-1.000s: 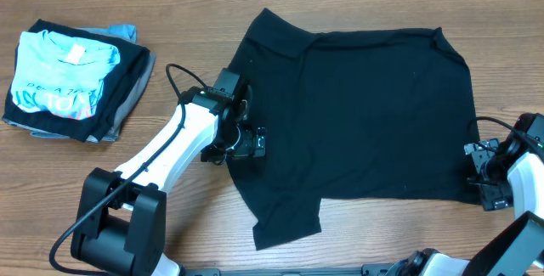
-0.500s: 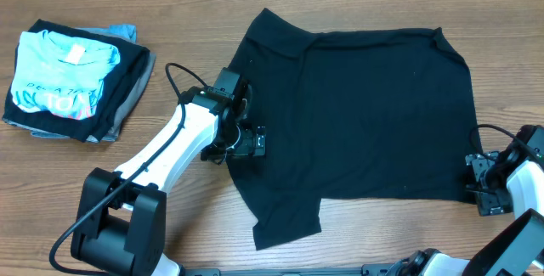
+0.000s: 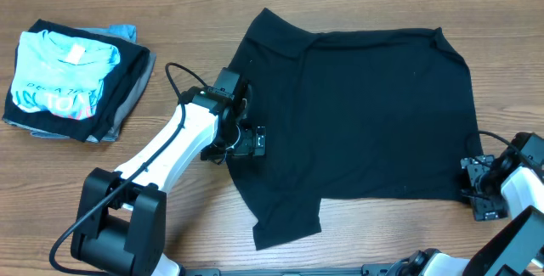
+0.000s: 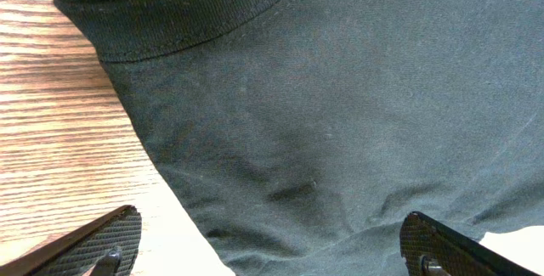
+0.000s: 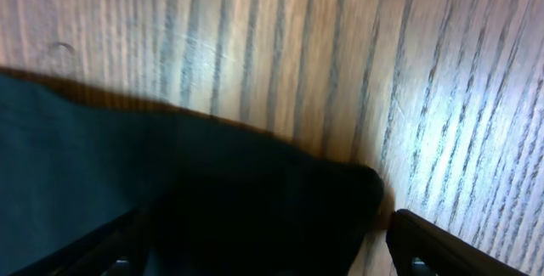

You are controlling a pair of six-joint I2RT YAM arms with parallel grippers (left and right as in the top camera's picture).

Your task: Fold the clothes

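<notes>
A black T-shirt (image 3: 357,110) lies spread flat on the wooden table, one sleeve (image 3: 285,216) sticking out toward the front. My left gripper (image 3: 246,140) is open at the shirt's left edge; in the left wrist view its fingers (image 4: 272,246) straddle the fabric edge (image 4: 323,140), one finger over bare wood. My right gripper (image 3: 474,193) is open at the shirt's front right corner; in the right wrist view its fingers (image 5: 272,246) straddle that dark corner (image 5: 280,199).
A stack of folded clothes (image 3: 72,81) with a light blue printed shirt on top sits at the far left. Bare wooden table (image 3: 127,4) surrounds the shirt. A cable loops off the left arm (image 3: 183,76).
My right gripper has moved a little toward the front along the shirt's right corner. The left arm and the shirt have not moved.
</notes>
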